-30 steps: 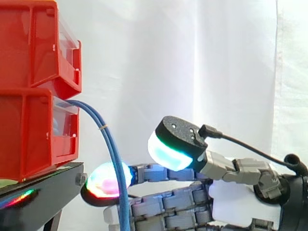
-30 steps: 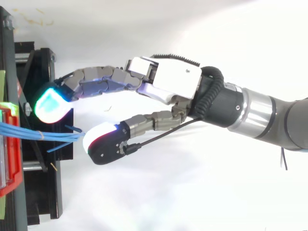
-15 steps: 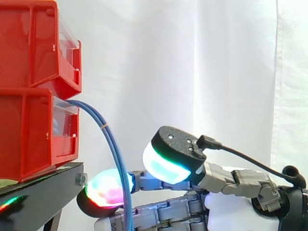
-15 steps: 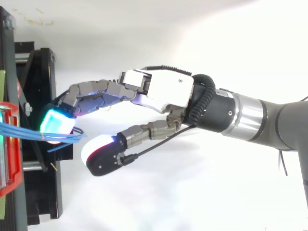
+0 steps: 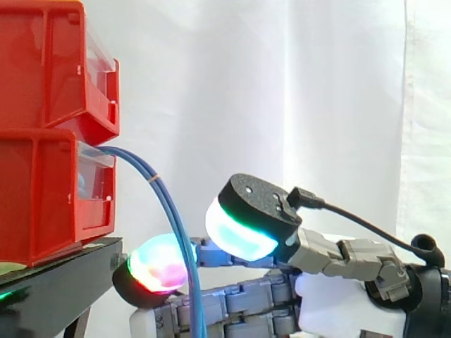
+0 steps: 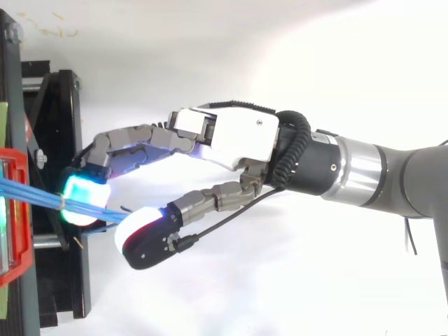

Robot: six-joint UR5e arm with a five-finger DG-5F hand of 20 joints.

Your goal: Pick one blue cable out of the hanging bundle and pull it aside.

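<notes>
White curtain (image 5: 282, 84) across the whole background. Two red bins (image 5: 42, 141) are stacked at far left on a black stand (image 5: 56, 282). Both are cropped by the left edge of the side view, the upper one by the top edge too. From above they are also cut by the left edge.

Blue cables (image 5: 165, 204) leave the front of the lower bin, arc over and drop past the stand's edge. Side view resolves two strands. From above they (image 6: 35, 192) bunch into a flat bundle and I can't count them. Their start inside the bin is hidden behind its front panel, and their lower ends run off the bottom of the side view.

Hand (image 6: 238, 136) comes in from the right on the arm (image 6: 364, 175), fingers lightly bent, thumb opposed and apart from them, not closed on anything. The finger pad (image 6: 84, 198), glowing cyan-green, sits at the stand's edge against the cables. From above the strands run along it and stop at the rim of the thumb pad (image 6: 143, 234).

In side view the cables pass in front of that finger pad (image 5: 158, 264), touching or just off it, can't tell which. The thumb pad (image 5: 236, 236) is higher and to the right, with a strip of curtain between it and the cables, so no pinch. The palm and lower fingers are cut by the bottom edge there. Can't make out whether any strand is separated from the bundle.
</notes>
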